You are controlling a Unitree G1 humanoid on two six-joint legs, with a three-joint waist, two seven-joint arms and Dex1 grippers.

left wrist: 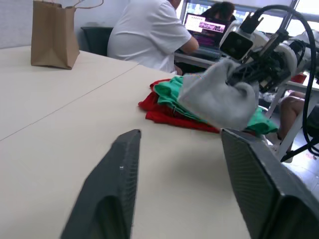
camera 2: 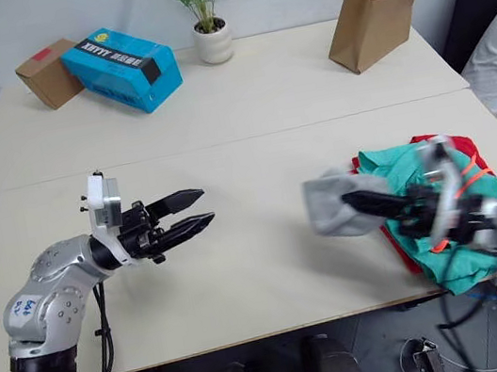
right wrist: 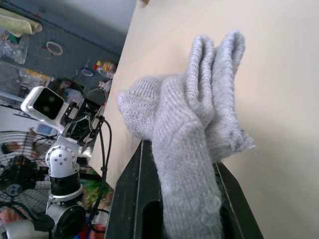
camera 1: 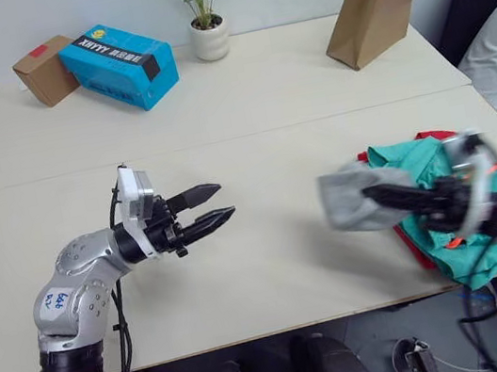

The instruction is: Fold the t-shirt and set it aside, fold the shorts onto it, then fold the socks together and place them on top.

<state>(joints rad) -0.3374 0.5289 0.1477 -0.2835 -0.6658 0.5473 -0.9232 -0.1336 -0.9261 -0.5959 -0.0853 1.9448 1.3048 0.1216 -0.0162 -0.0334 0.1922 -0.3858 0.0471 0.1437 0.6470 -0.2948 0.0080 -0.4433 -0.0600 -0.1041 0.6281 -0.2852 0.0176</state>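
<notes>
1. Hanging limp from the right gripper (camera 1: 385, 192), the small light heather-grey knit socks (camera 1: 351, 201) are behaving as soft, light and floppy fabric; judging by the droop, a pinch across the folded middle is suiting them better than a hold at one end.
2. The right fingers are clamping on the socks, which are lying doubled together over them and hovering above the pale wooden desk (camera 1: 273, 277), just left of the garment pile.
3. The left gripper (camera 1: 216, 205) is hovering over the near-left part of the desk, well apart from the socks, its fingers standing apart and holding nothing.
4. The teal-green soft shorts (camera 1: 417, 167) are lying folded on the plain bright red t-shirt (camera 1: 415, 244) at the near-right edge, so placing the socks on top is seemingly the step remaining.
</notes>
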